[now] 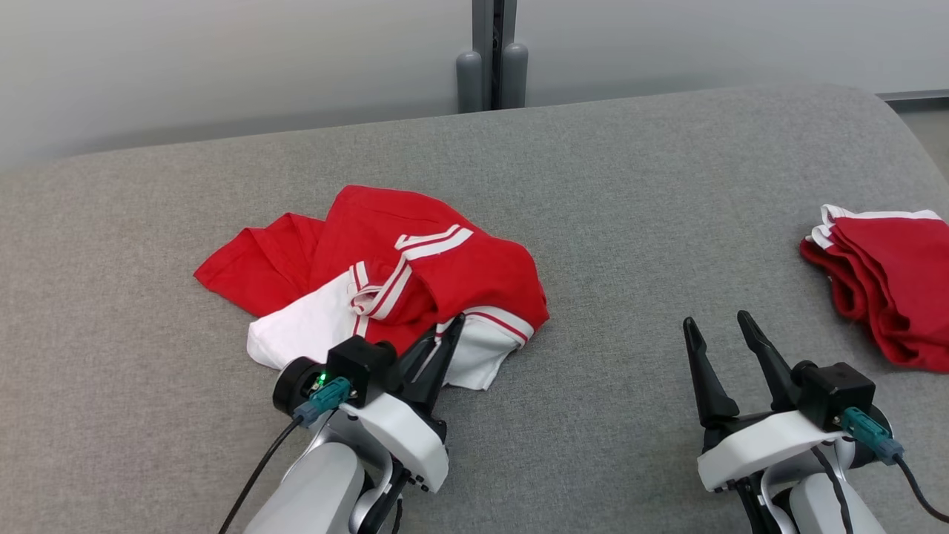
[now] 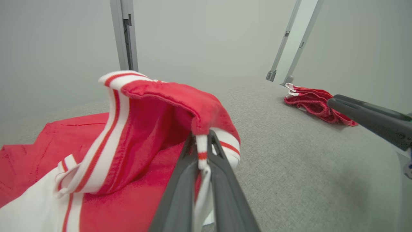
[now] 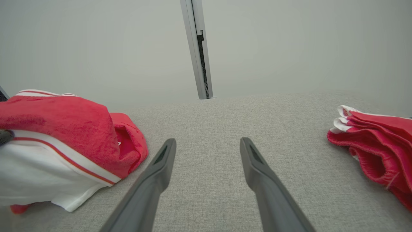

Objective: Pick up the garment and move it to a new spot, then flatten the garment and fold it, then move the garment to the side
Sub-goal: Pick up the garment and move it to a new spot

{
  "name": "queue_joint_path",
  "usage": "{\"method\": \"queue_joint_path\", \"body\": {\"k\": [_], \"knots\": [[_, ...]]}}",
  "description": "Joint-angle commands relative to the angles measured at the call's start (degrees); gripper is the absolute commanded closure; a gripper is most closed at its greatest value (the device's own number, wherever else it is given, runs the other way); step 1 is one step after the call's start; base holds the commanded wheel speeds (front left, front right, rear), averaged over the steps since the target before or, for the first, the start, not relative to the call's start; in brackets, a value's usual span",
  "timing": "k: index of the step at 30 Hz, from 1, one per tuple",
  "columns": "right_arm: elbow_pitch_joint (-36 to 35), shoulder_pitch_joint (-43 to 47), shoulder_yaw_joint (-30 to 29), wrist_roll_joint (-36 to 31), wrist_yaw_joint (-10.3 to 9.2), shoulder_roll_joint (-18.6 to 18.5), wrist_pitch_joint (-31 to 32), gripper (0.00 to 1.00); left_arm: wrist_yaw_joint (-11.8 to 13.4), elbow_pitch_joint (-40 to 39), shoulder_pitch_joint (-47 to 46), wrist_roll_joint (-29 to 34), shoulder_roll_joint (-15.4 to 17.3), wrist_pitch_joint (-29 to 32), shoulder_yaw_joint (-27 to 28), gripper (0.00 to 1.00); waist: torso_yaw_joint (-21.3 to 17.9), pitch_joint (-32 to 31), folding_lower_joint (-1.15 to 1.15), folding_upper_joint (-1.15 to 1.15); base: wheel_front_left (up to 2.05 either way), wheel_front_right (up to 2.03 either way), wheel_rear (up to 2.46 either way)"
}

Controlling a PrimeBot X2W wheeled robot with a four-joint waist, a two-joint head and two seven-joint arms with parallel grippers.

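Two red pieces: a crumpled garment (image 1: 415, 267) and a folded pile (image 1: 890, 289), both with white trim, both on the grey surface (image 1: 608, 178) (woven fabric, rounded at its far right corner).
Where the garment is: left of centre in the head view, red cloth heaped over a white panel, with striped bands on top and along the near edge.
Where the pile is: at the right edge of the head view, well apart from the garment, with its white-banded edges stacked at the far left corner.
Left side: the left pincer (image 1: 447, 331) has its fingers closed together on the garment's near right edge. The left wrist view shows a white band (image 2: 201, 151) with one red stripe pinched between them. Red cloth arches up just above the tips (raised off the rest of the heap there).
Right side: the right pincer (image 1: 718, 319) is spread wide with nothing between its fingers. It is over bare surface between the garment and the pile, touching neither.
Across views: the right wrist view has the garment at its left and the pile at its right. The left wrist view catches one dark finger (image 2: 370, 119) of the right pincer in front of the pile.
Behind: a pale wall (image 1: 222, 59) with a grey post (image 1: 493, 59) (just past the surface's far edge).
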Motion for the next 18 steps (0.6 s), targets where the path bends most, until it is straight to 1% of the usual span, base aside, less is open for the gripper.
{"method": "queue_joint_path", "body": {"k": [1,2,3,11,12,18], "knots": [[0.14,0.47,0.00,0.31,-0.02,-0.33,0.00,0.00,0.77,-0.90,0.79,-0.78,0.29,-0.11,1.52,0.68,0.24,-0.70,0.00,0.00,0.00,0.00,0.00],[0.22,0.70,0.17,0.42,-0.02,-0.32,-0.01,0.00,1.10,-1.28,1.42,-0.24,0.29,-0.11,2.24,0.46,0.35,-1.04,0.00,0.00,0.00,0.00,0.00],[0.34,0.92,0.31,0.44,-0.02,-0.32,-0.01,0.00,1.35,-1.52,2.26,0.35,0.26,-0.11,3.01,0.00,0.46,-1.38,0.00,0.00,0.00,0.00,0.00],[1.06,2.37,0.64,0.39,-0.02,-0.32,0.00,0.00,4.34,-4.26,9.45,4.54,0.44,-0.10,13.18,0.00,1.00,-4.36,0.00,0.00,0.00,0.00,0.00],[1.06,2.37,0.64,0.39,-0.02,-0.32,0.00,0.00,4.34,-4.26,9.45,4.54,0.44,-0.10,13.18,0.00,1.00,-4.36,0.00,0.00,0.00,0.00,0.00],[1.18,3.47,0.59,-0.30,-0.02,-0.33,0.00,0.00,6.33,-6.77,14.95,7.98,1.06,-0.10,21.92,0.00,1.46,-6.10,0.00,0.00,0.00,0.00,0.00]]}}
